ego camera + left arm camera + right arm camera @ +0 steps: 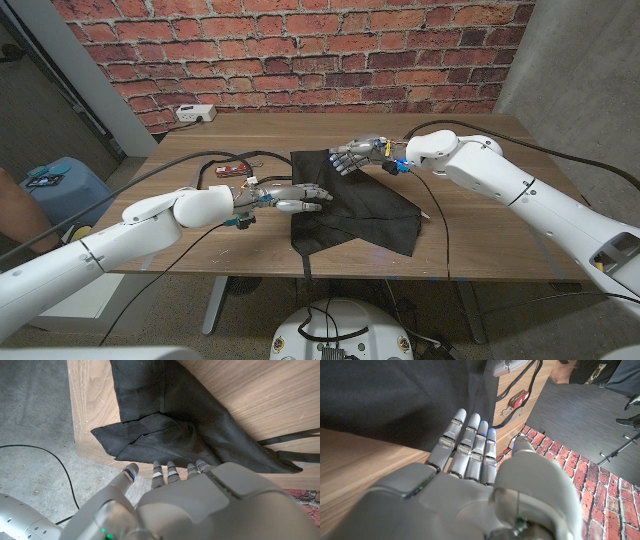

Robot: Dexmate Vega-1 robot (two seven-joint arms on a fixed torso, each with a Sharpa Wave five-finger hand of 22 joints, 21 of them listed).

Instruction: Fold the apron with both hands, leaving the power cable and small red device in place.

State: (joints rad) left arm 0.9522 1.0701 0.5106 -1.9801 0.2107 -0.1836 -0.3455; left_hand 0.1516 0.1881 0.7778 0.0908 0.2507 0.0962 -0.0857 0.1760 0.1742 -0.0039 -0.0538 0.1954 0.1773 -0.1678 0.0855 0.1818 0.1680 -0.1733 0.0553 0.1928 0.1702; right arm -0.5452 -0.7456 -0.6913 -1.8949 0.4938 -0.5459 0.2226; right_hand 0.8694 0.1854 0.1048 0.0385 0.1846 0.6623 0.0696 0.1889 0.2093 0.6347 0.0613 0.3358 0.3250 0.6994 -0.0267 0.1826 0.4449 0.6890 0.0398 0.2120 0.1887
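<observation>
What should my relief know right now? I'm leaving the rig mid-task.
Left hand: open, fingers out over the apron's left edge, gripping nothing.
Right hand: open above the apron's far edge.
Apron: black, partly bunched at table centre, a strap hanging off the near edge.
Red device and cable lie left of it.
Done: no neat fold.
Left: grip both edges, fold.
</observation>
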